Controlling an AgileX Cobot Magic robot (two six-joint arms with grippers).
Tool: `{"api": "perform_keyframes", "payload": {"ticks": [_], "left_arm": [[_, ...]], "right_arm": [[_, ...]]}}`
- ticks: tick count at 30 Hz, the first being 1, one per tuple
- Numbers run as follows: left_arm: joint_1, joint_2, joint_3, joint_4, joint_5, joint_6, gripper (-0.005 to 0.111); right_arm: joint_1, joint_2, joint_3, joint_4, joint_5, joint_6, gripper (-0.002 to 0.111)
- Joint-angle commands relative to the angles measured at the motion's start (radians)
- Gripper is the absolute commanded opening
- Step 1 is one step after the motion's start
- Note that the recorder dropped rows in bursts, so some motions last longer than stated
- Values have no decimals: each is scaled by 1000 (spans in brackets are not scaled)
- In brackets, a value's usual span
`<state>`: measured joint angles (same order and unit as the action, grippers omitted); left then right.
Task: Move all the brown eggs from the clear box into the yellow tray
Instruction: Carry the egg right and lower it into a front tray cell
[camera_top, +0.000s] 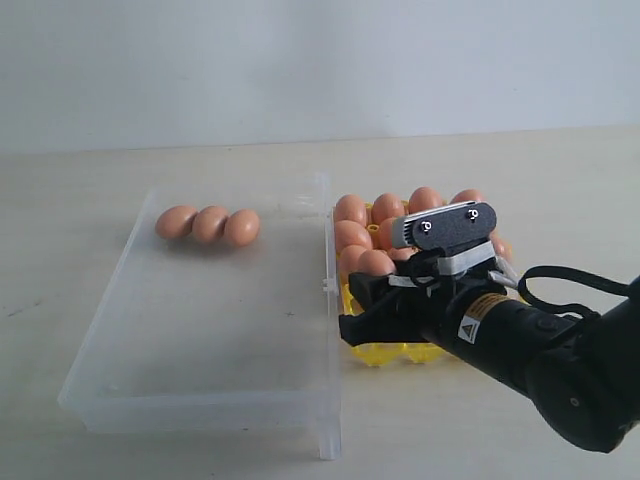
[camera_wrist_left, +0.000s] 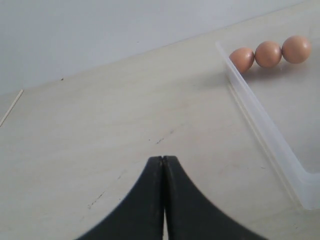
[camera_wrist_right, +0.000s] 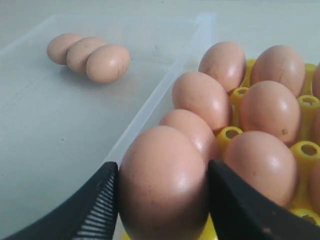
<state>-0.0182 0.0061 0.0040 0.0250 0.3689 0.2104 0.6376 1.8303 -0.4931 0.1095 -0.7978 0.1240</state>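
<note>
Brown egg (camera_wrist_right: 162, 200) pinched between the jaws of the right gripper (camera_wrist_right: 162, 170) at a near edge cell of the yellow tray (camera_wrist_right: 307, 112).
The shell is judged light, smooth and brittle, best taken gently across its waist. Three brown eggs (camera_top: 208, 225) lie touching in the clear box (camera_top: 200, 405). The left gripper (camera_wrist_left: 163, 160) is pressed together over the pale table (camera_wrist_left: 100, 125), with a plain wall behind.

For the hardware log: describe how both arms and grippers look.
The right arm is black, with a yellow warning label, a looping black cable and a grey housing on a white bracket. The right gripper has black fingers with a ribbed pad. The left gripper shows only black, curved, tapering fingers; its arm is out of view.
</note>
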Motion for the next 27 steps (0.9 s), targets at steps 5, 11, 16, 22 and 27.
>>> {"api": "perform_keyframes", "payload": {"ticks": [5,11,16,22,27], "left_arm": [[-2,-6,-4,0,-8,-5,0],[-2,-6,-4,0,-8,-5,0],[-2,-6,-4,0,-8,-5,0],[-2,-6,-4,0,-8,-5,0],[-2,-6,-4,0,-8,-5,0]], "right_arm": [[-6,9,-14,-51,2,42,0],[-6,9,-14,-59,2,42,16],[-6,9,-14,-61,2,42,47],[-6,9,-14,-61,2,42,66],[-6,4,-14,-56,2,38,65]]}}
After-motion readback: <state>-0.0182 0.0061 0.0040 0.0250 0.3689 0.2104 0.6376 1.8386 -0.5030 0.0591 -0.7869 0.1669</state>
